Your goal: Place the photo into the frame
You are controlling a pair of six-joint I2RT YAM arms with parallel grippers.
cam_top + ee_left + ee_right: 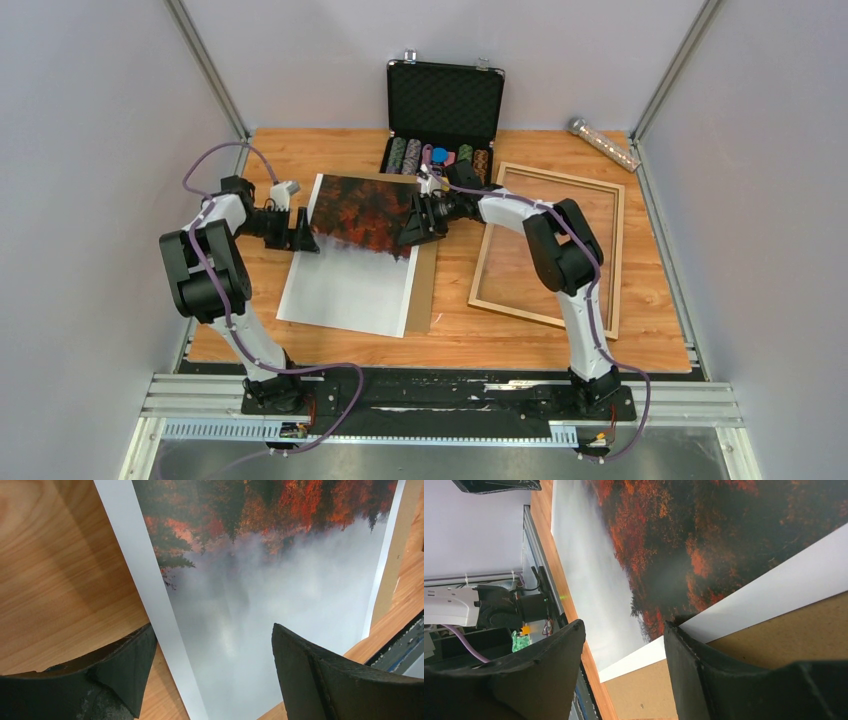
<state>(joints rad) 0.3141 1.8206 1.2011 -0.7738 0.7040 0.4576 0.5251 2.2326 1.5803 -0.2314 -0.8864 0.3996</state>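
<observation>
The left hand gapes astride the border of the photo; the right hand is partly closed at the opposite edge. It looks light, floppy and crease-prone: pinch the white margin.

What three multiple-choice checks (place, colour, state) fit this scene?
1. Where does the photo lie? A) on the backing board, left of the frame B) inside the frame C) held in the air
2. What colour is the poker-chip case? A) black B) white C) red
3. State of the left gripper? A) shut on the photo B) open C) shut on the frame
Key: 1 A, it lies flat on the board; 2 A, shell and lining are black; 3 B, jaws stand wide apart.
</observation>
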